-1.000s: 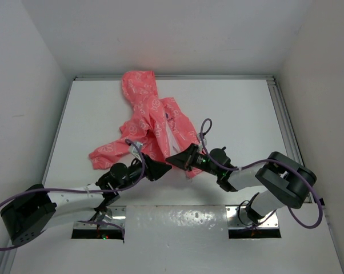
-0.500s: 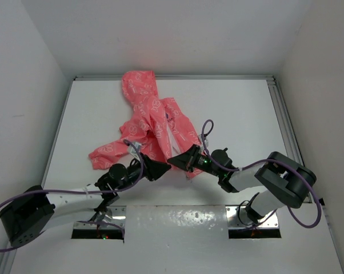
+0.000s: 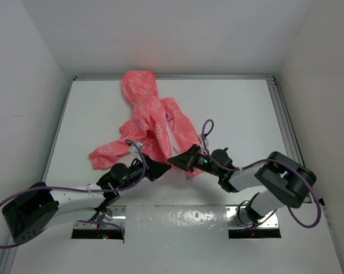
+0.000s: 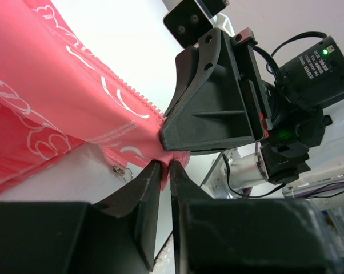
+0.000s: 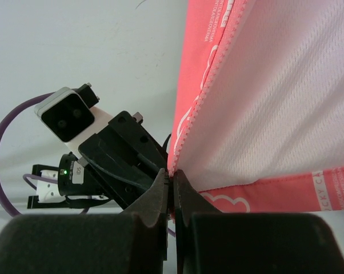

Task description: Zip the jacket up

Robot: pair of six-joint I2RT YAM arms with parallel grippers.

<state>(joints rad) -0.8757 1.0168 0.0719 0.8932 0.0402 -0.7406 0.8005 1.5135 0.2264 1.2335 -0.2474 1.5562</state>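
Observation:
The coral-pink jacket (image 3: 149,117) lies unzipped on the white table, hood toward the far wall. My left gripper (image 3: 165,166) is shut on the bottom hem of the jacket (image 4: 58,108) beside the zipper teeth; a small metal zipper pull (image 4: 119,170) hangs just left of the fingertips. My right gripper (image 3: 173,161) is shut on the bottom end of the same front edge (image 5: 258,103), where the zipper teeth (image 5: 186,123) meet the white lining. The two grippers' tips nearly touch.
A sleeve (image 3: 106,151) sprawls beyond the left arm. The table's raised rail (image 3: 283,123) runs along the right side. White walls close in on three sides.
The right gripper has shifted very slightly; otherwise both arms and the jacket stay where they were.

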